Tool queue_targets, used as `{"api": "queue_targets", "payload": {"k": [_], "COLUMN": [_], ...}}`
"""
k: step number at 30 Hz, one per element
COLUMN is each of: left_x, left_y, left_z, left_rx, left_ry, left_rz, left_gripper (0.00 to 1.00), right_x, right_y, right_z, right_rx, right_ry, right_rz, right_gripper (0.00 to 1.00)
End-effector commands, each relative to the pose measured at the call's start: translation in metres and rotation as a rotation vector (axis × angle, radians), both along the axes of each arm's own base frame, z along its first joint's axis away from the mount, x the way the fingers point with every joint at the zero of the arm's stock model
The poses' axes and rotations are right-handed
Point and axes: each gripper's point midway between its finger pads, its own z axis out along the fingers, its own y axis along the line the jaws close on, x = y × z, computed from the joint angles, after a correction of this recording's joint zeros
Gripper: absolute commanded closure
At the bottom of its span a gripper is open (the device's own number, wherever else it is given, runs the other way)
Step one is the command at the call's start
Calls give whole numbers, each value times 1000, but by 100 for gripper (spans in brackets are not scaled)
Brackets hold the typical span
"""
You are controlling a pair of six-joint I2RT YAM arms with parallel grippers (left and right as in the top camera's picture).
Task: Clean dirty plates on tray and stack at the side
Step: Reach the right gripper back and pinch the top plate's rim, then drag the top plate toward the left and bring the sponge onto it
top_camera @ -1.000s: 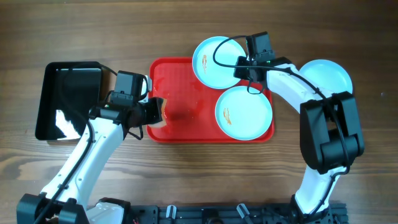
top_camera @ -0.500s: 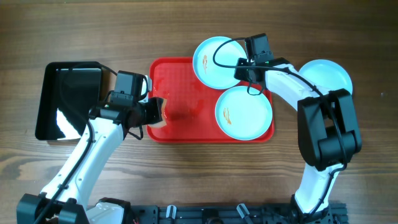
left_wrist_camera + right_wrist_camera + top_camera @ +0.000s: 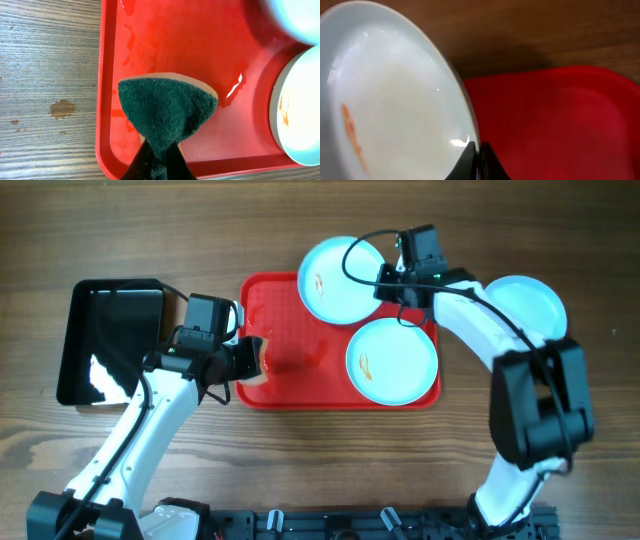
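We see the right gripper (image 3: 389, 276) shut tight on the rim of the first plate (image 3: 338, 267), pinching it at the plate's 3 o'clock edge. The plate spreads away from the claw toward 9 o'clock. It overhangs the 12 o'clock rim of the red tray (image 3: 300, 385), part of it above the wooden table (image 3: 560, 440). In the right wrist view the dark fingers (image 3: 492, 165) meet over the thin rim, and an orange streak marks the plate's left side. The plate is being lifted by its rim.

A second plate (image 3: 392, 360), also smeared orange, lies flat in the tray's 4 o'clock corner, just beside the held one. A third plate (image 3: 528, 302) sits on the table at 3 o'clock of the tray, partly under the right arm.

The left gripper (image 3: 247, 362) is clamped on a green-faced sponge (image 3: 167, 112) over the tray's 9 o'clock edge, well apart from both tray plates. A black tray (image 3: 75, 330) lies farther out at 9 o'clock.
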Motion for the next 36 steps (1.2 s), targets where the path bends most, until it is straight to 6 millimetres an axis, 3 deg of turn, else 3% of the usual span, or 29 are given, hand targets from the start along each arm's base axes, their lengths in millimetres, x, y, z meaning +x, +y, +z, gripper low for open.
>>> {"api": "queue_targets", "payload": {"k": [1,4,9,15,19,22,29,36], "left_x": [2,0,0,0,-8,-17,-29,-25], "left_y": [-1,-1,-1,3,18,29,32,29], "left_z": [4,3,9,52,85,96,78,36], "left_rx": [-16,-15,-18,-32,11,49,69,97], "left_ry": [-12,-6,-22,-169,-285,-318,-220,-62], "left_rz": [4,4,4,13,56,85,81,70], "left_gripper": [96,96,96,96,96,96,96,96], "right_x": [-5,-19,-49,-74,-84,-88,-107,-128], "right_y": [34,46,60,57,69,76,90,105], "right_z": [75,86,69,37,24,15,-20,-55], "right_rx": [160,207,183,61,62,65,28,-25], "right_ry": [-109,-77,38,152,199,230,329,415], "right_rz": [126,129,143,63,73,63,89,129], "right_gripper": [96,96,96,96,96,96,96,96]}}
